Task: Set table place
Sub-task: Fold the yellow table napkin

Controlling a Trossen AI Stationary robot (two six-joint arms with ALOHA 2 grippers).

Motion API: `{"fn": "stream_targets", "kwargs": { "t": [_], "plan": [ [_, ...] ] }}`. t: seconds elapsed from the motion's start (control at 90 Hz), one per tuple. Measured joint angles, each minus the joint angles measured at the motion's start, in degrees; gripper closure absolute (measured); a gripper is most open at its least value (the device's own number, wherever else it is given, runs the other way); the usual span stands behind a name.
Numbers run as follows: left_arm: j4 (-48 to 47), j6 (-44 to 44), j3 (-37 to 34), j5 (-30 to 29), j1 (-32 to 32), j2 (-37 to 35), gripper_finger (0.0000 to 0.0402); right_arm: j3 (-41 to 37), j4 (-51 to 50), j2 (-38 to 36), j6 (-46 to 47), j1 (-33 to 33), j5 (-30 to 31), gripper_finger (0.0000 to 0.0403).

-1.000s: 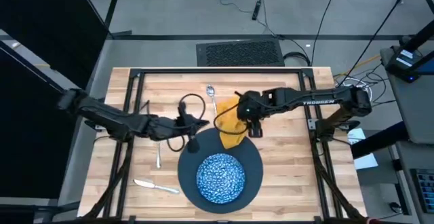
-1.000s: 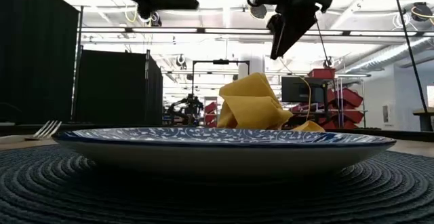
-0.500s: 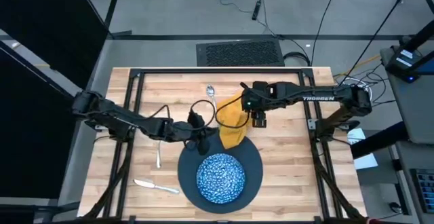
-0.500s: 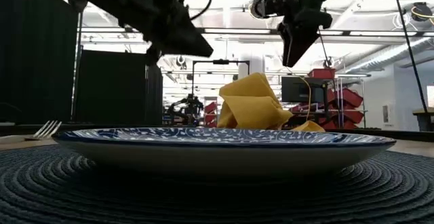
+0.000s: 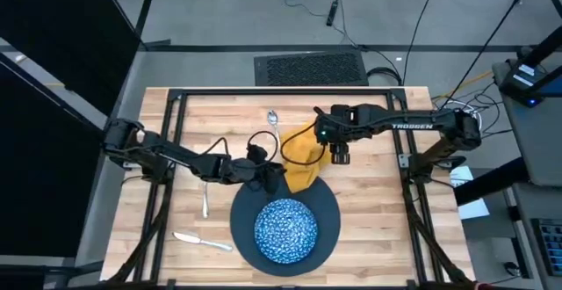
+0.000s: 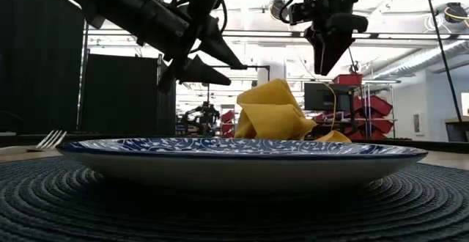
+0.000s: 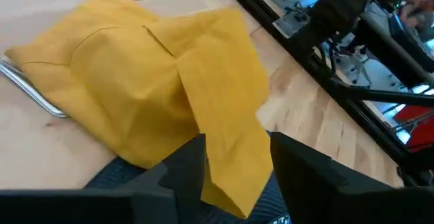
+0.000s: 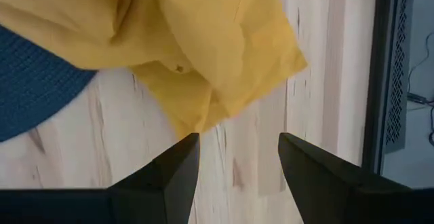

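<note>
Left gripper (image 5: 274, 174) closing on the crumpled napkin (image 5: 301, 156).
Its fingers are spread and empty, the napkin's nearest flap between them (partly over the blue mat (image 5: 329, 204)); the right gripper (image 5: 339, 155), also open and empty, hovers at the far edge.

Yellow napkin (image 5: 301, 155) overlapping round placemat (image 5: 327, 204)

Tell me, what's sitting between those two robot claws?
The crumpled yellow napkin lies between the left gripper and the right gripper; the high view shows it.

The napkin (image 5: 301, 154) hides part of the spoon (image 5: 273, 119), and the plate (image 6: 242, 158) hides the napkin's base.
</note>
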Motion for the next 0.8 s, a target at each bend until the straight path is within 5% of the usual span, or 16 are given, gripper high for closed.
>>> {"fn": "stream_targets", "kwargs": {
  "t": [0.8],
  "plan": [
    [6.21, -0.07, 0.0, 2.16, 0.72, 6.7, 0.025, 0.0, 0.03, -0.04, 0.68, 0.0, -0.22, 0.0211]
  ]
}}
